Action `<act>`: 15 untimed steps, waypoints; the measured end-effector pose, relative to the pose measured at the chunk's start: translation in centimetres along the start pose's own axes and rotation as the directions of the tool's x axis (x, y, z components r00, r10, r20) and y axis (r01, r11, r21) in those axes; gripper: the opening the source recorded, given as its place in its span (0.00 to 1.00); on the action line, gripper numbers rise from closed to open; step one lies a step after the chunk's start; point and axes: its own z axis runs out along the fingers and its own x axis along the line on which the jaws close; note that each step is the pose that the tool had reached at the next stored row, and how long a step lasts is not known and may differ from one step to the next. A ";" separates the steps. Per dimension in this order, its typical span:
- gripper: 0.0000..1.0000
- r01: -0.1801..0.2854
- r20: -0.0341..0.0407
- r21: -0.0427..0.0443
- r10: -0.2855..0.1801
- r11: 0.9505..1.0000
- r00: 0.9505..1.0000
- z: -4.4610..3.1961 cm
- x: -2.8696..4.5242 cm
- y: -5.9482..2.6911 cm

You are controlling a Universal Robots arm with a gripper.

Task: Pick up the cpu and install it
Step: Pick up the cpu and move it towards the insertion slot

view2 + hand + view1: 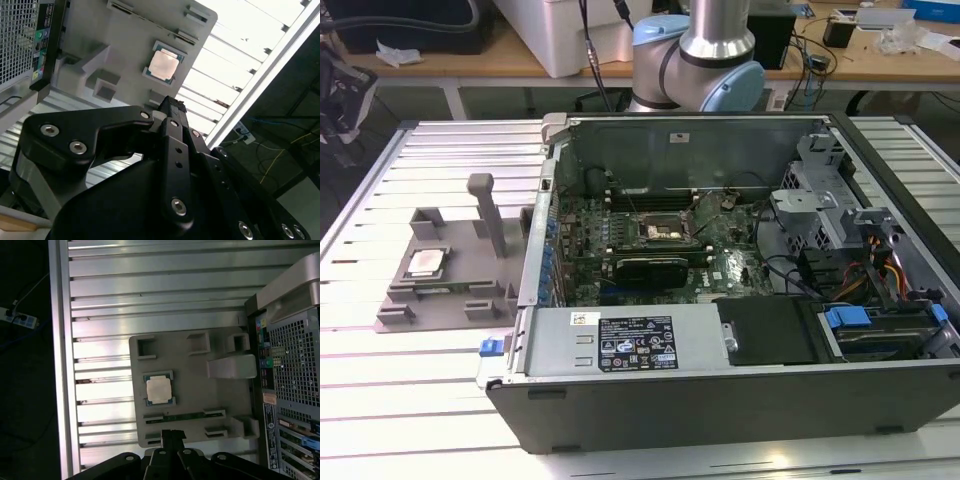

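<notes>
Exterior view: the cpu (425, 262) lies flat, metal face up, in a square seat of the grey tray (470, 272). The tray rests on the slatted table (380, 400), towards the table edge at the exterior view's left, just beside the open case (720, 405). The socket (660, 232) on the board inside the case holds no chip. The arm (715, 40) rises behind the case. In both wrist views the gripper (173, 433) (172, 102) is clenched on nothing, fingertips together, above the tray's edge and apart from the cpu (159, 389) (163, 63).
</notes>
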 end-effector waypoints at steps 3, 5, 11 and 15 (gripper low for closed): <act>0.42 0.000 0.000 0.000 0.000 1.000 1.000 0.00 0.06 0.01; 0.47 0.000 0.000 0.000 0.000 1.000 1.000 0.00 0.07 0.01; 0.66 0.000 0.000 0.009 0.000 1.000 1.000 0.41 0.13 0.35; 0.66 0.000 -0.003 0.009 0.000 1.000 1.000 1.20 0.08 0.53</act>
